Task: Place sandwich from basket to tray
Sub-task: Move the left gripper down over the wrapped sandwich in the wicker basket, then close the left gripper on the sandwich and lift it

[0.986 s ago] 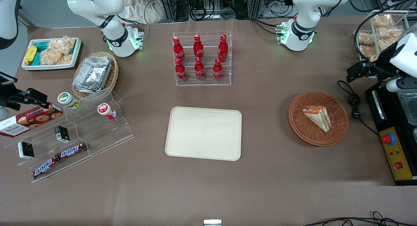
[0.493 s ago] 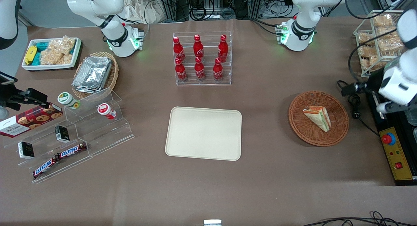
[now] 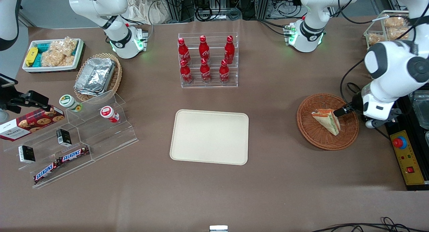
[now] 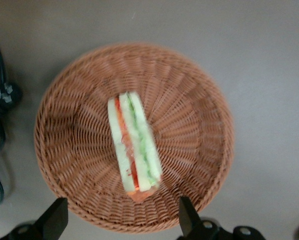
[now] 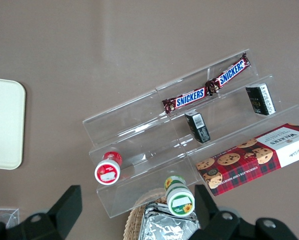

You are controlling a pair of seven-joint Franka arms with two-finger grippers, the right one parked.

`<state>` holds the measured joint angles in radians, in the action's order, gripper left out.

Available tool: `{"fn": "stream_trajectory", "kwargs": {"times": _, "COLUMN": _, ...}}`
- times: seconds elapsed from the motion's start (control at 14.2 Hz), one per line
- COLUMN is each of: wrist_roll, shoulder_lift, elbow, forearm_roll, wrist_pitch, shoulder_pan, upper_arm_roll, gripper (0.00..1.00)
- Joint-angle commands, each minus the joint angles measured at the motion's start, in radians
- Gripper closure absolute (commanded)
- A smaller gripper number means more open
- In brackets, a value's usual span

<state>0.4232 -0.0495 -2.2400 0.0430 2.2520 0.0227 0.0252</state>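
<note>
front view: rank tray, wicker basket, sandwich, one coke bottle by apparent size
1. tray
2. basket
3. sandwich
4. coke bottle
The gripper, open, hovers above the sandwich.

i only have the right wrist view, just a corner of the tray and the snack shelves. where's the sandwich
Observer: The sandwich lies in the basket, toward the working arm's end of the table.
Operator: gripper anywhere near it
Observer: The gripper hangs above the basket, open, its fingers spread wider than the sandwich and not touching it.
Operator: anything on the tray
Observer: No, the tray holds nothing.
</note>
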Motion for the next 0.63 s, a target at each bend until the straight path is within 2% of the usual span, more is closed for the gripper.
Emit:
{"fn": "stream_trajectory", "kwargs": {"times": 0.0, "wrist_roll": 0.080, "shoulder_lift": -0.036, "elbow": -0.018, "forearm_roll": 0.012, "wrist_pitch": 0.029, "shoulder_pan": 0.008, "upper_arm_roll": -0.004, "gripper": 0.00}}
{"fn": "stream_trajectory", "kwargs": {"times": 0.28, "wrist_roll": 0.251, "shoulder_lift": -0.131, "elbow": -0.020, "forearm_roll": 0.012, "wrist_pitch": 0.107, "shoulder_pan": -0.003, "upper_arm_roll": -0.008, "gripper": 0.00}}
{"fn": "stream_trajectory", "kwargs": {"times": 0.56, "wrist_roll": 0.292, "shoulder_lift": -0.217, "elbow": -0.021, "forearm_roll": 0.011, "wrist_pitch": 0.199, "shoulder_pan": -0.015, "upper_arm_roll": -0.011, "gripper": 0.00}}
